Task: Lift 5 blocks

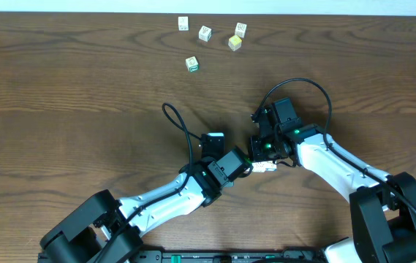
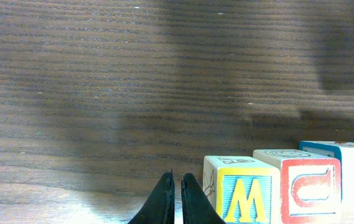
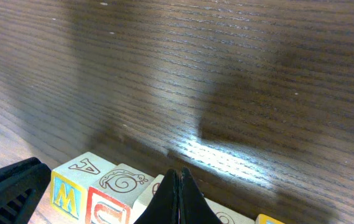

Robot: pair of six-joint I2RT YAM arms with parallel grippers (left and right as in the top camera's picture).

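A dark wood-grain table (image 1: pixel 61 88) fills the view; a pale strip (image 1: pixel 412 6), perhaps a wall, runs past its far edge.

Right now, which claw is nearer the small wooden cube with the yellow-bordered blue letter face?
Left. The left claw sits just beside the yellow-bordered cube; the right claw is farther along the row, past the red-bordered cube.

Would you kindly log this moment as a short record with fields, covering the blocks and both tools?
left tool: shut, holding nothing, beside the W block
right tool: shut, holding nothing, close to the row
row of blocks: side by side, between the two arms
red-bordered block: next to the W block
loose cubes: five on the far side, away from both arms
table: dark wood
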